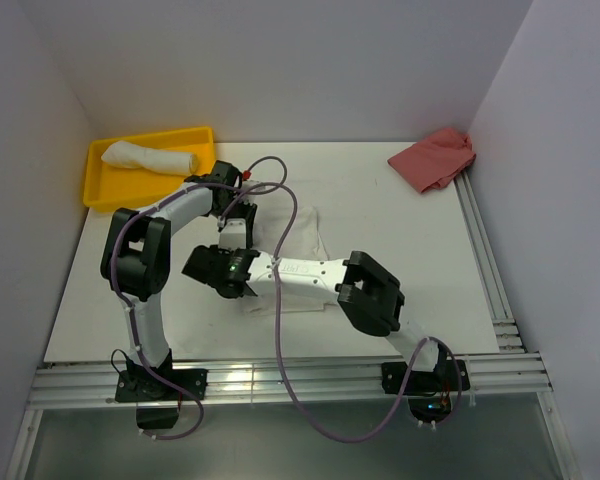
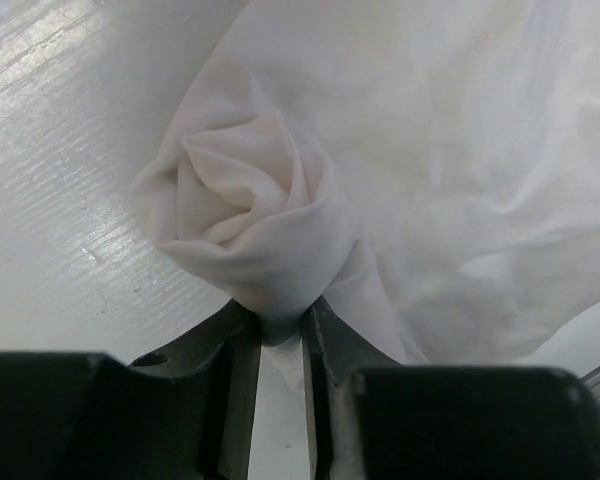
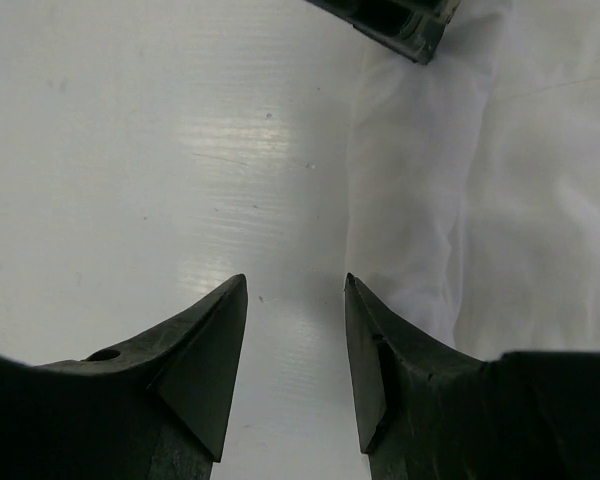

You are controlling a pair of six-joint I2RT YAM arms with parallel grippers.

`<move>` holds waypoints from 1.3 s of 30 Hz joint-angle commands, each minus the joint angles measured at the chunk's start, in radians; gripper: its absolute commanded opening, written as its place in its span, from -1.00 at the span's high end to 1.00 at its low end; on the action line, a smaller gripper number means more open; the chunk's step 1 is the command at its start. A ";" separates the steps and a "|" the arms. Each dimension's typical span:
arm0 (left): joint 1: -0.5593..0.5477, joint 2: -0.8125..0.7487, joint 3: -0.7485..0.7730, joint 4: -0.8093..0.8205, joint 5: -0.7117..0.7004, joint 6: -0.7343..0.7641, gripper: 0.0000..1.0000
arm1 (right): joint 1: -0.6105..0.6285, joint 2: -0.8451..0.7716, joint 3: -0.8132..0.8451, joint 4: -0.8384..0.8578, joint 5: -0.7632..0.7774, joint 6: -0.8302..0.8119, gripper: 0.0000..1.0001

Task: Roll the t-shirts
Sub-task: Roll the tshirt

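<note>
From the top camera I see a white t-shirt (image 1: 310, 235) lying mid-table, and a rolled t-shirt (image 1: 148, 156) in the yellow tray (image 1: 98, 192) at ten o'clock. In the left wrist view, the left gripper (image 2: 280, 325) pinches the white t-shirt's rolled-up end. In the right wrist view, the right gripper (image 3: 295, 290) is spread over bare table (image 3: 130, 150) — cloth at its three o'clock.

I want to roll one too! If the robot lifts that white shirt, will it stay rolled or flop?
Probably flop: the t-shirt lies in soft wrinkles, so it looks limp. Its rolled end is loose, and the left gripper pinches just a fold, so it may unwind. It looks thin, likely light.
</note>
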 commanded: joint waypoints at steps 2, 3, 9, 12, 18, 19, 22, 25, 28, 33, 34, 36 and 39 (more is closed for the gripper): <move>-0.009 -0.005 0.035 0.005 -0.017 0.003 0.47 | -0.011 0.048 0.014 -0.014 -0.005 -0.001 -0.03; -0.009 -0.004 0.035 0.005 -0.019 0.004 0.47 | -0.014 0.050 0.006 -0.021 -0.005 0.005 -0.03; -0.010 -0.007 0.038 0.004 -0.022 0.006 0.43 | -0.020 0.043 -0.046 -0.108 0.029 0.088 -0.04; -0.010 -0.009 0.043 0.004 -0.022 0.004 0.38 | -0.014 0.042 -0.072 -0.133 0.041 0.129 -0.04; -0.010 -0.004 0.050 0.001 -0.024 0.003 0.33 | -0.003 0.031 -0.083 -0.179 0.079 0.158 -0.05; -0.012 -0.002 0.050 0.001 -0.024 0.003 0.33 | 0.000 0.030 -0.071 -0.186 0.089 0.158 -0.05; -0.012 -0.001 0.052 0.001 -0.028 0.003 0.33 | 0.012 0.005 -0.054 -0.188 0.115 0.140 -0.07; -0.012 -0.001 0.052 0.001 -0.027 0.004 0.33 | 0.022 -0.001 -0.026 -0.203 0.144 0.132 -0.07; -0.013 -0.002 0.052 0.002 -0.025 0.004 0.33 | 0.023 0.016 0.010 -0.237 0.158 0.132 -0.08; -0.013 0.001 0.050 0.002 -0.025 0.004 0.32 | 0.028 0.040 0.029 -0.265 0.175 0.134 -0.08; -0.012 0.002 0.050 0.002 -0.025 0.004 0.32 | 0.028 0.042 0.030 -0.272 0.182 0.134 -0.09; -0.013 0.002 0.052 0.002 -0.025 0.003 0.32 | 0.028 0.051 0.041 -0.286 0.188 0.142 -0.10; -0.015 0.002 0.053 0.001 -0.025 0.003 0.31 | 0.026 0.073 0.061 -0.314 0.201 0.145 -0.11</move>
